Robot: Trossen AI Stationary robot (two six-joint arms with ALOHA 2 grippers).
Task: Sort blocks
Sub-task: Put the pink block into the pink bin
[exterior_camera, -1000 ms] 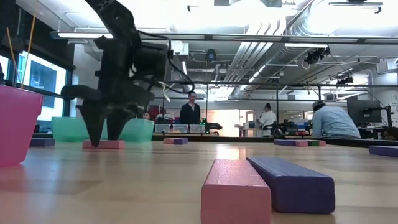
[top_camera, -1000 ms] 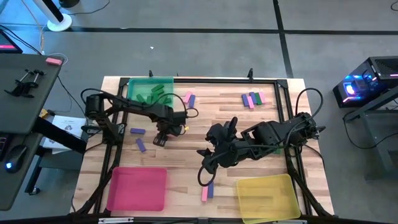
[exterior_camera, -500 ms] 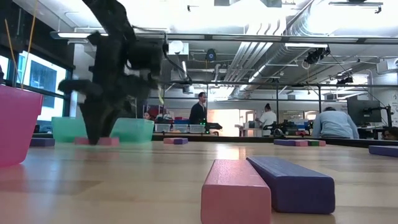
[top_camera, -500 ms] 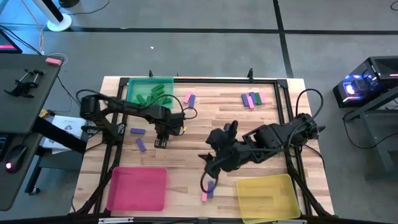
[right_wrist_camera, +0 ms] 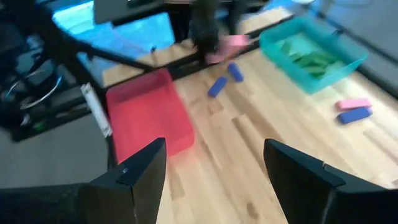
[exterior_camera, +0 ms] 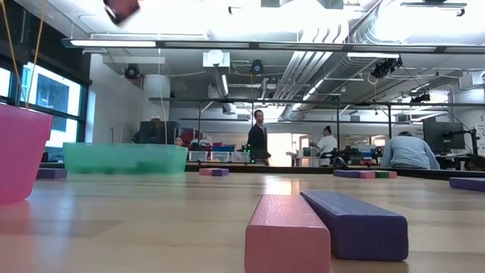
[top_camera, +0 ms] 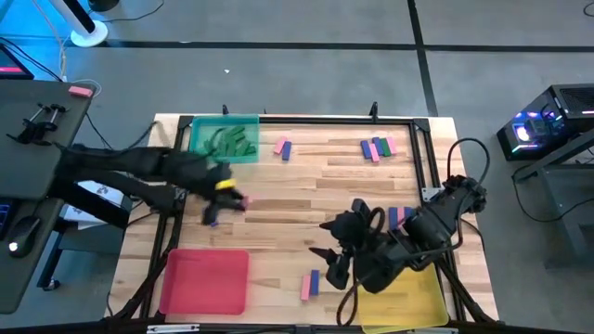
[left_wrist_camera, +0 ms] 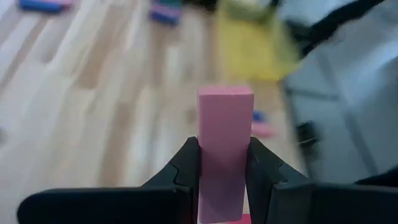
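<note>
In the high view, the left gripper (top_camera: 232, 197) is seen above the table's left side, just beside two purple blocks (top_camera: 211, 216), with the green tray (top_camera: 224, 137) behind it and the red tray (top_camera: 206, 281) well in front. The right gripper (top_camera: 336, 264) hangs near a pink-and-purple pair of blocks (top_camera: 310, 284), beside the yellow tray (top_camera: 401, 295).

In the low view, that pair (exterior_camera: 326, 227) lies nearest the camera.

In the left wrist view, a pink block (left_wrist_camera: 224, 151) is clamped upright between the fingers (left_wrist_camera: 186, 168).

In the right wrist view, the fingers (right_wrist_camera: 140, 174) are spread wide with nothing held between them.
</note>
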